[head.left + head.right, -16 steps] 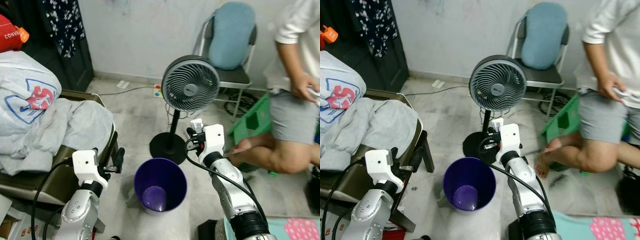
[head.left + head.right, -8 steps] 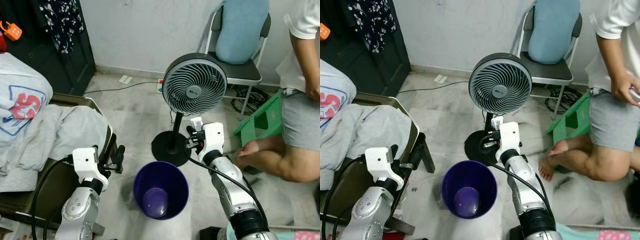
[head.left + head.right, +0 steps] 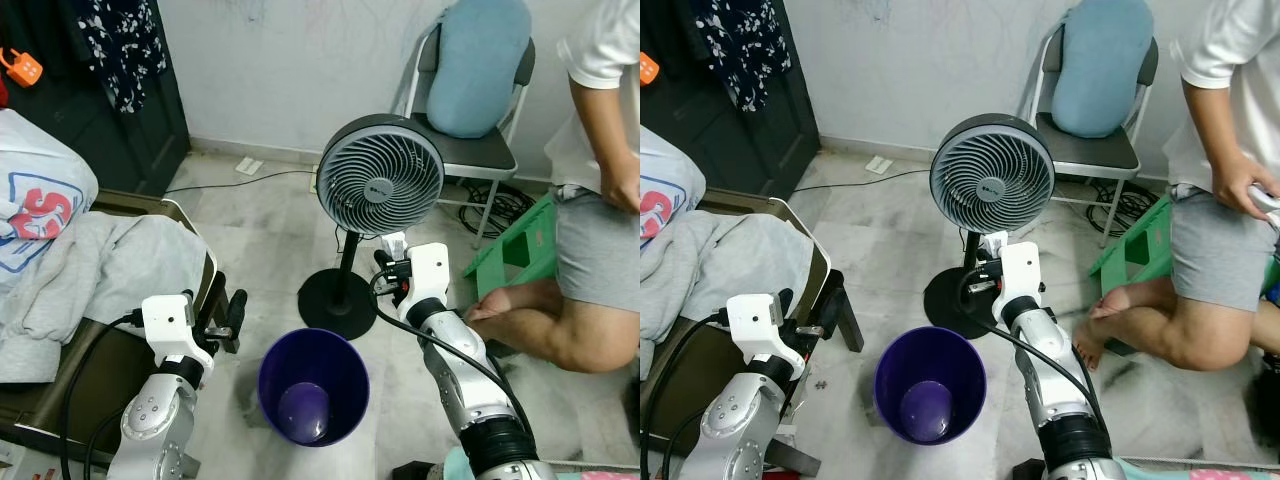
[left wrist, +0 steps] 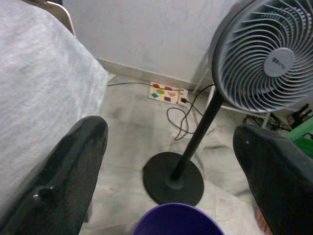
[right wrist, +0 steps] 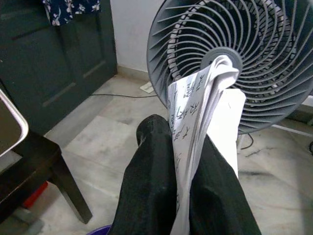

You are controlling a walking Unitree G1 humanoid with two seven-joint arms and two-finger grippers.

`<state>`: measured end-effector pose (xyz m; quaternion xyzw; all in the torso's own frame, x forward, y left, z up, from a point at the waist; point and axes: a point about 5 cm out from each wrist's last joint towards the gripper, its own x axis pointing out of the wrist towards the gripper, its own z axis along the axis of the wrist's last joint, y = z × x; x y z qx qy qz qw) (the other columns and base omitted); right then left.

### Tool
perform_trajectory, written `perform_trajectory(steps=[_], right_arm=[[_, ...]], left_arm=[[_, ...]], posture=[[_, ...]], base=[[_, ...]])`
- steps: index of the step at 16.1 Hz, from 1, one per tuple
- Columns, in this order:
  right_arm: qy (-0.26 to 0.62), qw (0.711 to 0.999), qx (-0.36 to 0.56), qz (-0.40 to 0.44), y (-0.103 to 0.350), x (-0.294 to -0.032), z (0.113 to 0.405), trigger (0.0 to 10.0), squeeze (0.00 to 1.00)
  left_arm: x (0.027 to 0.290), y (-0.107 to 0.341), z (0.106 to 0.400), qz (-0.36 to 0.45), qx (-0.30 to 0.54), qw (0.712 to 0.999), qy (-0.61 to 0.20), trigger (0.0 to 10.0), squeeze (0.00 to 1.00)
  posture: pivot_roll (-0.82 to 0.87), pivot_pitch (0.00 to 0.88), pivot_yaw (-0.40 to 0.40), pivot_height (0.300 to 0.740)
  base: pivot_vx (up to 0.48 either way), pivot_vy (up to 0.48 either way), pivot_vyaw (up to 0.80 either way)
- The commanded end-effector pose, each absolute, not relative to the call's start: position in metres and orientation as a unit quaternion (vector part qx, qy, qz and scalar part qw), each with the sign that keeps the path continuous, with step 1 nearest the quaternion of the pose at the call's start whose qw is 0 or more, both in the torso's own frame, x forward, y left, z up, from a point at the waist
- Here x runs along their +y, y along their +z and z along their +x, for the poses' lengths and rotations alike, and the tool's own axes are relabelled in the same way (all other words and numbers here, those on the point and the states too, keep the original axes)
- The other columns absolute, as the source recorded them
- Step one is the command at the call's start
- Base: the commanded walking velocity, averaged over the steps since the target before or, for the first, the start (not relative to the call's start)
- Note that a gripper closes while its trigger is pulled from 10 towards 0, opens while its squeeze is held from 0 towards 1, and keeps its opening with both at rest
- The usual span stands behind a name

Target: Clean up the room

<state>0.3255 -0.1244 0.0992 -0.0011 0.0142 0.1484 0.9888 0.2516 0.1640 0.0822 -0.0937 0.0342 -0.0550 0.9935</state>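
Observation:
My right gripper (image 5: 182,133) is shut on a folded sheet of white paper (image 5: 194,100) with black print. It hangs in front of the fan's pole, above and just beyond the far right rim of the purple bin (image 3: 312,385); in the eye view the right gripper (image 3: 386,276) has the paper (image 3: 394,245) sticking up from it. The bin stands upright on the floor between my two arms. My left gripper (image 4: 173,152) is open and holds nothing, beside the bin's left rim, next to the clothes chair.
A grey pedestal fan (image 3: 380,176) stands just behind the bin. Grey clothes (image 3: 95,265) lie piled on a chair at left. A folding chair with a blue cushion (image 3: 478,62), a green stool (image 3: 522,243) and a crouching person (image 3: 598,230) are at right.
The camera has shifted a little, so the whole scene sits differently. Both arms keep their pose, and the right gripper still holds the paper.

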Motion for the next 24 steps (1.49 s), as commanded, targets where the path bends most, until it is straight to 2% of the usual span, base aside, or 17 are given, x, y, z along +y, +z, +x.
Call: perform_trajectory(steps=[1,3,8,15,18,20,22,24], right_arm=[[0.150,0.989,0.014,-0.007,0.097,-0.125,0.324,10.0,0.00],[0.149,0.989,0.015,-0.004,0.097,-0.125,0.325,10.0,0.00],[0.146,0.989,0.017,0.000,0.096,-0.125,0.324,10.0,0.00],[0.136,0.991,0.004,-0.001,0.104,-0.126,0.333,10.0,0.00],[0.127,0.992,0.012,-0.003,0.105,-0.115,0.342,10.0,0.00],[0.121,0.992,0.030,0.004,0.099,-0.109,0.341,10.0,0.00],[0.111,0.992,0.051,0.011,0.090,-0.101,0.339,10.0,0.00],[0.081,0.993,0.088,0.024,0.073,-0.098,0.335,10.0,0.00]], left_arm=[[0.164,0.080,0.251,-0.095,0.040,0.993,-0.059,10.0,0.00],[0.163,0.080,0.251,-0.094,0.041,0.993,-0.059,10.0,0.00],[0.164,0.079,0.250,-0.092,0.043,0.993,-0.060,10.0,0.00],[0.168,0.090,0.254,-0.081,0.024,0.995,-0.052,10.0,0.00],[0.195,0.090,0.230,-0.010,0.042,0.994,-0.097,10.0,0.00],[0.210,0.087,0.213,0.017,0.061,0.993,-0.099,10.0,0.00],[0.225,0.088,0.189,0.033,0.082,0.991,-0.105,10.0,0.00],[0.233,0.089,0.166,0.047,0.107,0.985,-0.127,10.0,0.00]], posture=[[-0.07,0.115,-0.069,0.740],[-0.07,0.113,-0.071,0.740],[-0.07,0.109,-0.067,0.740],[-0.04,0.104,-0.054,0.740],[0.00,0.125,-0.071,0.740],[0.03,0.151,-0.091,0.740],[0.06,0.186,-0.072,0.740],[0.07,0.241,-0.020,0.740]], base=[[0.262,0.000,0.80],[0.261,0.000,0.80],[0.261,0.000,0.00],[0.000,0.000,0.00],[0.000,0.000,0.00],[0.000,0.000,0.00],[0.000,0.000,0.00],[0.000,0.000,0.00]])
